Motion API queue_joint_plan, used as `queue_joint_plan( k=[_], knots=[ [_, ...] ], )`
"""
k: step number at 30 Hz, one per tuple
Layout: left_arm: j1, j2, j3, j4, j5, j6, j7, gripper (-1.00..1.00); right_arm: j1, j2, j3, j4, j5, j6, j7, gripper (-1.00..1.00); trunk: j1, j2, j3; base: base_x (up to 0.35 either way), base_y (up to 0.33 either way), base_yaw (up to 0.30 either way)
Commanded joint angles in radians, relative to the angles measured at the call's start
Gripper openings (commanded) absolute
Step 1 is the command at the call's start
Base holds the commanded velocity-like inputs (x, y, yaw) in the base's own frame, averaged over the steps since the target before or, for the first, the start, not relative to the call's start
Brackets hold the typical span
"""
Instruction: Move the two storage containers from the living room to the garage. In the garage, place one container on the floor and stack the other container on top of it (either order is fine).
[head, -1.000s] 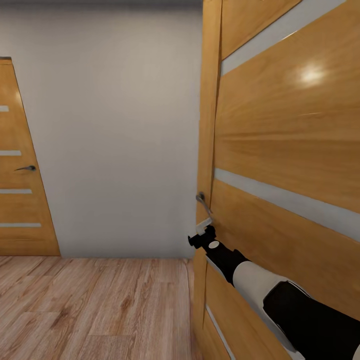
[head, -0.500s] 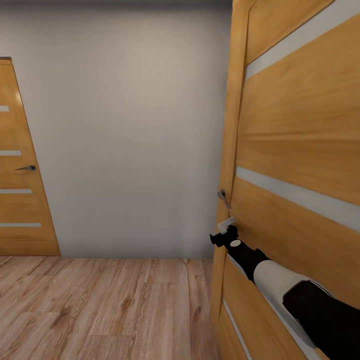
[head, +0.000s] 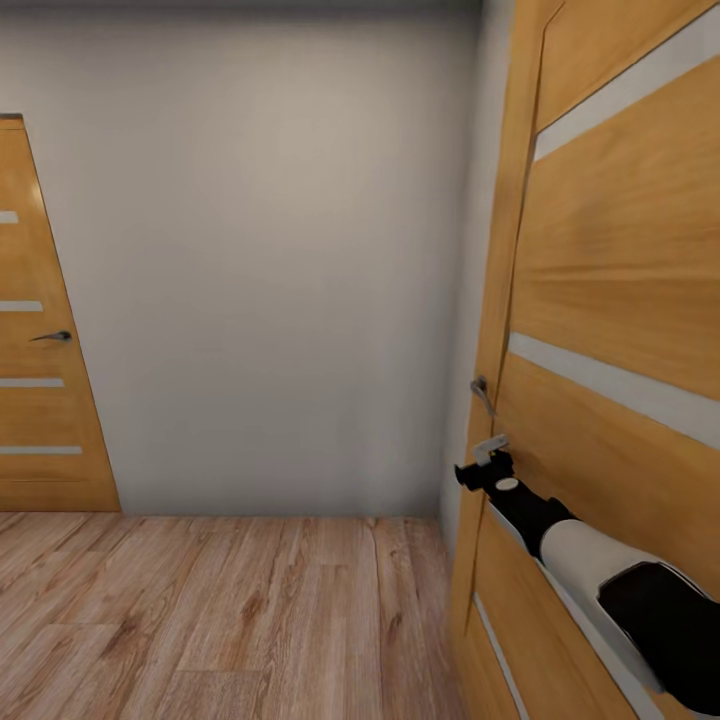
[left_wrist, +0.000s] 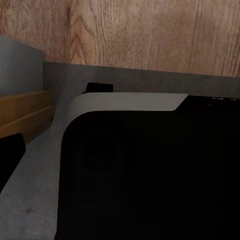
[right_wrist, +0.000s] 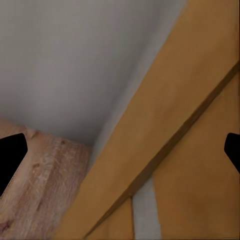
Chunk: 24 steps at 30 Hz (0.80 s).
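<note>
- Right gripper (head: 486, 462), at the end of a black-and-white arm, sits just below the grey metal lever handle (head: 482, 392) of the near honey-coloured wooden door with pale horizontal strips (head: 610, 300). In the right wrist view its two dark fingertips (right_wrist: 11, 159) stand wide apart with nothing between them.
- Left gripper: its wrist view is mostly blocked by a dark robot body, so its opening cannot be told.
- Orange-red storage containers are not visible at this moment; the light wood plank floor (head: 220, 610) suggests a spot short of the garage.
- Judged step: getting this door out of the way. Pushing near the handle edge, well away from the hinges, should swing it most easily.
- A second matching wooden door (head: 40, 330) stands closed at far left, beside the plain grey wall (head: 260, 260).
- No brand, label or writing is readable.
</note>
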Motion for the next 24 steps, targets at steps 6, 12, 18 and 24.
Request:
queue_joint_plan(
  k=[6, 12, 18, 24],
  knots=[
    [0.000, 0.000, 0.000, -0.001, 0.008, -0.001, 0.000, 1.00, -0.001, -0.013, -0.018, 0.001, -0.006, -0.001, -0.021, 1.00, 0.000, -0.001, -0.001, 0.000, 0.000, 0.000],
    [0.000, 0.000, 0.000, -0.001, 0.008, -0.001, 0.000, 1.00, -0.001, -0.036, -0.022, -0.002, -0.006, 0.000, -0.050, 1.00, 0.000, -0.001, -0.001, 0.000, 0.000, 0.000],
    [0.000, 0.000, 0.000, -0.001, 0.008, -0.001, 0.001, 1.00, -0.001, -0.040, -0.022, -0.002, -0.006, 0.000, -0.054, 1.00, 0.000, -0.001, -0.001, 0.000, 0.000, 0.000],
    [0.000, 0.000, 0.000, -0.001, 0.008, -0.001, 0.001, 1.00, -0.001, -0.040, -0.022, -0.002, -0.006, 0.004, -0.059, 1.00, 0.000, -0.001, -0.001, 0.000, 0.000, 0.000]
  ],
)
